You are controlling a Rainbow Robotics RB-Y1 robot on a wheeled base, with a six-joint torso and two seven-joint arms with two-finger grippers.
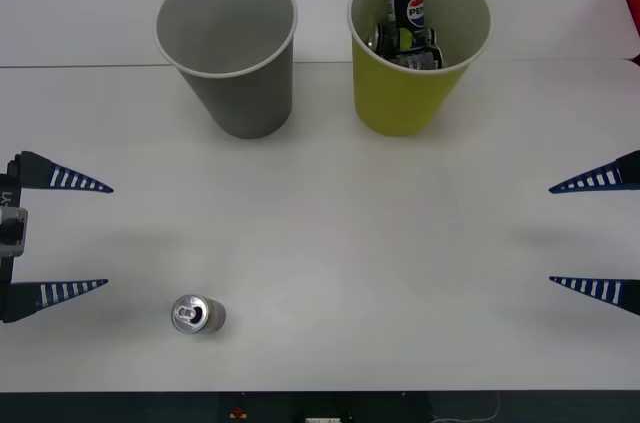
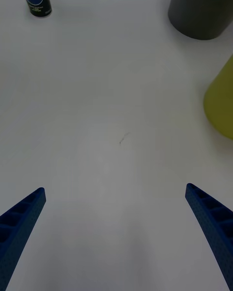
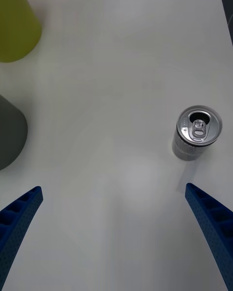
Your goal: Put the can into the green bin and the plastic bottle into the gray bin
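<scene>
The left gripper [image 1: 85,235] and right gripper [image 1: 575,233] hovered at opposite edges of the white table [image 1: 340,243], each with its blue fingers spread wide apart and holding nothing. The can [image 1: 197,314] stood upright near the table's front edge, just beside the left gripper. Farther back stood the gray bin [image 1: 232,48] and, beside it on the robot's right, the green bin [image 1: 415,43], which held a black Pepsi can [image 1: 406,5] and other crumpled cans.

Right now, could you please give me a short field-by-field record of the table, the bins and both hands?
can: small silvery metal drink can, upright on the white table, near edge, robot's left
gray bin: large gray cup-shaped bin, far side, inside looks empty
green bin: large yellow-green cup-shaped bin, beside it, holds a black Pepsi can and other cans
left hand: open, beside the can
right hand: open, holding nothing
</scene>
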